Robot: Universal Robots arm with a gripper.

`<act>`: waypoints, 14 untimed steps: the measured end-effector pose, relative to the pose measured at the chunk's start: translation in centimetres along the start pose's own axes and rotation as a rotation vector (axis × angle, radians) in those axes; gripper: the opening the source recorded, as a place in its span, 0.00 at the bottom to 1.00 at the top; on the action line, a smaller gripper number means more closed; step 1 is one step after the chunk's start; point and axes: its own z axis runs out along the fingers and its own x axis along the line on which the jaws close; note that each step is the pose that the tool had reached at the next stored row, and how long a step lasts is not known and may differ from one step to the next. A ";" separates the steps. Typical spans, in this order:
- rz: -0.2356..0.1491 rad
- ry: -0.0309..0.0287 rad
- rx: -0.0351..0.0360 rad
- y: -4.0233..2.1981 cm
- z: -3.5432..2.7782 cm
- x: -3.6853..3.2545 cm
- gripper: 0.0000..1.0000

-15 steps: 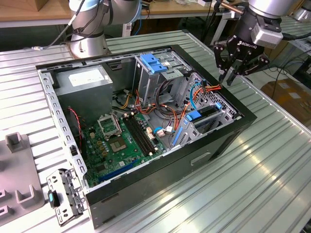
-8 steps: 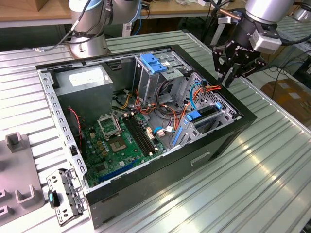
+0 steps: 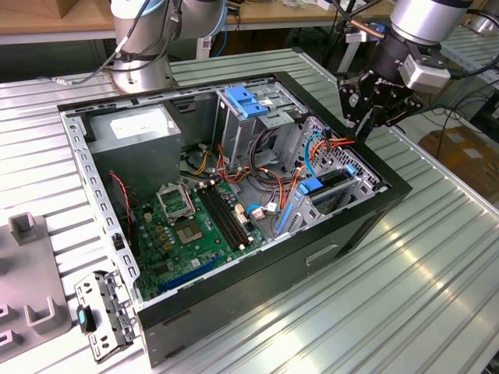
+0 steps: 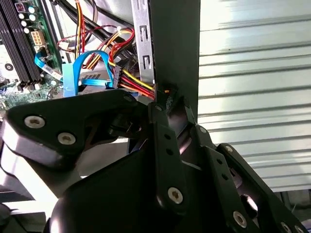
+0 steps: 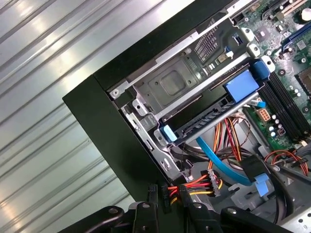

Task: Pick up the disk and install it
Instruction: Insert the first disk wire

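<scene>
Tool (image 3: pixel 368 125) near light-blue-railed disk (image 5: pixel 209 116)

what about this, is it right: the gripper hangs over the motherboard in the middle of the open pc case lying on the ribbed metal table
No. In the exterior view the gripper hangs by the drive bays at the edge of the pc case on that view's right, not over the motherboard. The open case does lie on the ribbed metal table.

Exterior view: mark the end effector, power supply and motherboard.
end effector (image 3: pixel 366 128), exterior view, lower tip.
power supply (image 3: pixel 140 125), exterior view, white label.
motherboard (image 3: pixel 160 234), exterior view, green board near the socket.
</scene>
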 end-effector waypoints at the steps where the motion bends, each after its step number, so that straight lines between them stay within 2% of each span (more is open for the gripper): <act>1: -0.006 -0.0009 0.0011 0.00 -0.09 0.00 0.22; 2: -0.006 -0.0011 0.0010 -0.01 -0.38 0.01 0.16; 3: -0.007 -0.0014 0.0009 -0.02 -0.61 0.02 0.16; 8: -0.006 -0.0011 0.0005 0.10 -0.64 -0.16 0.16; 11: 0.013 -0.0009 0.0002 0.22 -0.63 -0.32 0.16; 14: 0.056 0.0002 -0.0007 0.22 -0.62 -0.32 0.16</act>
